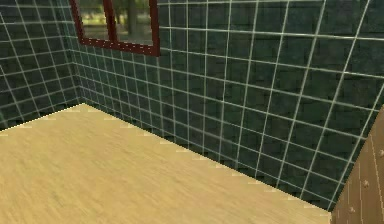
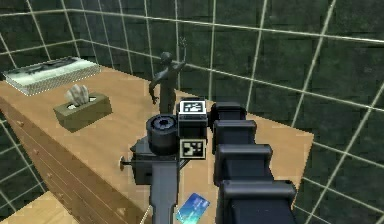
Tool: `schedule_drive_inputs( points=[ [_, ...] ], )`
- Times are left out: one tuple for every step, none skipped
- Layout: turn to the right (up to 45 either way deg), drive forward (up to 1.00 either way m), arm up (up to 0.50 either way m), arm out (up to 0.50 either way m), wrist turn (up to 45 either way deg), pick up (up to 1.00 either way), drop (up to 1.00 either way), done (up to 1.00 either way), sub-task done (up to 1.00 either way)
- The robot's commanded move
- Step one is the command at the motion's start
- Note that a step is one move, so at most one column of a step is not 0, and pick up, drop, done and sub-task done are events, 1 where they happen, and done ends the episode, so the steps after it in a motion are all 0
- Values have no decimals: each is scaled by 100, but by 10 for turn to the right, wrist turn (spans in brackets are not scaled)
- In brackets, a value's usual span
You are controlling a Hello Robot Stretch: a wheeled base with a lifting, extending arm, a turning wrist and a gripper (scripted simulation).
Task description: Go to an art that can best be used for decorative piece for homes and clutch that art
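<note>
Arm side view: dark statue [image 2: 167, 75] stands upright on the wooden surface [image 2: 100, 160], near its far edge, against the tiled wall [image 2: 300, 60]. Arm [image 2: 250, 170] reaches over the surface. The jaws lie near the statue's base; cannot tell how they stand or whether they hold anything. Tissue box [image 2: 82, 108] sits left of the statue, with possibly a flat tray [image 2: 48, 72] beyond. Forward view: red-framed window [image 1: 115, 25], pale floor [image 1: 100, 170].
</note>
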Motion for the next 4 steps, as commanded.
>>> schedule_drive_inputs(
  points=[
    [0, 0, 0, 0, 450, 0, 0, 0, 0],
    [0, 0, 0, 0, 450, 0, 0, 0, 0],
    [0, 0, 0, 0, 450, 0, 0, 0, 0],
    [0, 0, 0, 0, 390, 0, 0, 0, 0]
  ],
)
